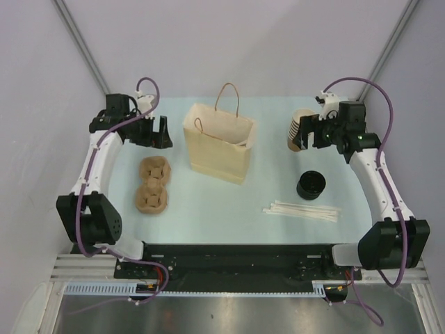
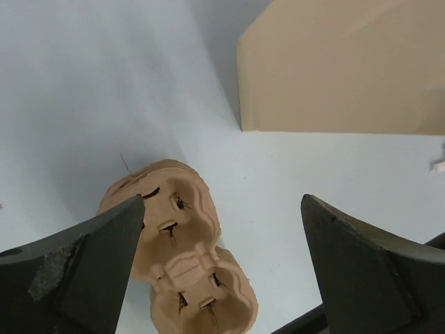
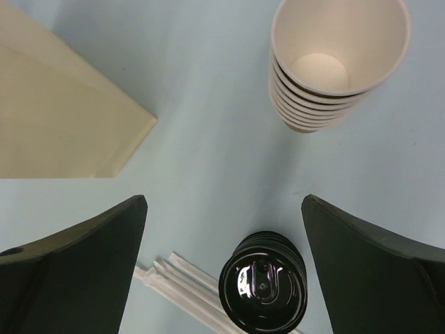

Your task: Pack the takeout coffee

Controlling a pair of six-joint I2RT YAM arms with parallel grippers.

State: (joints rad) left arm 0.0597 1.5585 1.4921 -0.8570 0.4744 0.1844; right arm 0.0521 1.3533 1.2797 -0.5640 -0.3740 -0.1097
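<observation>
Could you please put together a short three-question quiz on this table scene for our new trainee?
1. Multiple choice: the paper bag is
A) standing upright between the two arms
B) lying flat on its side
C) held up off the table

2. True or false: the right gripper is shut tight.

3. Short answer: which sits nearer the arm bases, the stack of paper cups or the stack of black lids?

Key
1. A
2. False: its jaws stand wide open with nothing between them.
3. The stack of black lids.
</observation>
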